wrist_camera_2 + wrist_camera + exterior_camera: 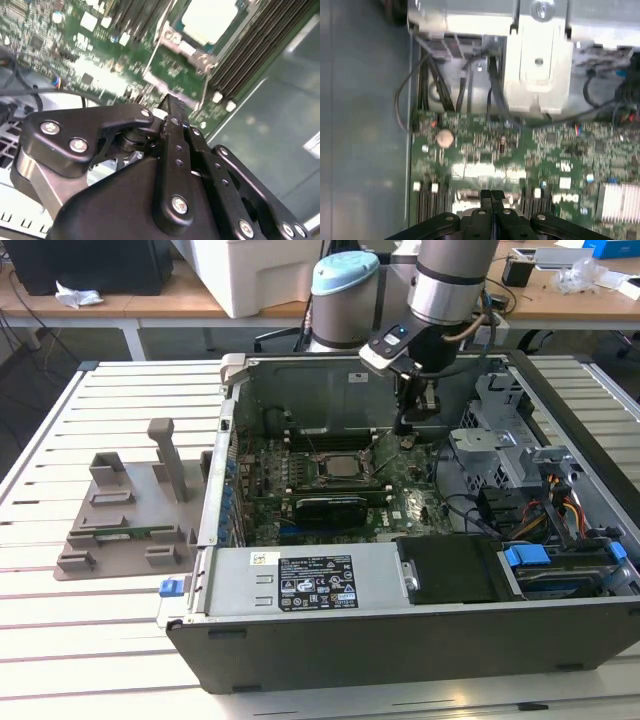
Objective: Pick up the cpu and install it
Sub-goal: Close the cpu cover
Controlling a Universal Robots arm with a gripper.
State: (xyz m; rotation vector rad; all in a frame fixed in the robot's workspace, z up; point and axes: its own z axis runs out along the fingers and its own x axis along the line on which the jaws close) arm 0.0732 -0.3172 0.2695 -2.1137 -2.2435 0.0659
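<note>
The cpu (337, 468) lies flat in its socket in the middle of the green motherboard (400, 505), inside the open computer case. Its shiny pale top (210, 17) also shows in the second wrist view. My gripper (403, 428) hangs inside the case just beyond the socket's corner, toward the exterior view's right and a little above the board. Its black fingers (491, 196) are pressed together, shut, with nothing seen between them. In the second wrist view the gripper (169, 102) tip is close to a thin metal socket lever (154, 47).
A black module sits just in front of the socket. The power supply (310, 580) fills the case front; the drive cage (500, 450) and cables (560, 510) crowd the exterior view's right. A grey fixture tray (125, 525) stands outside the case.
</note>
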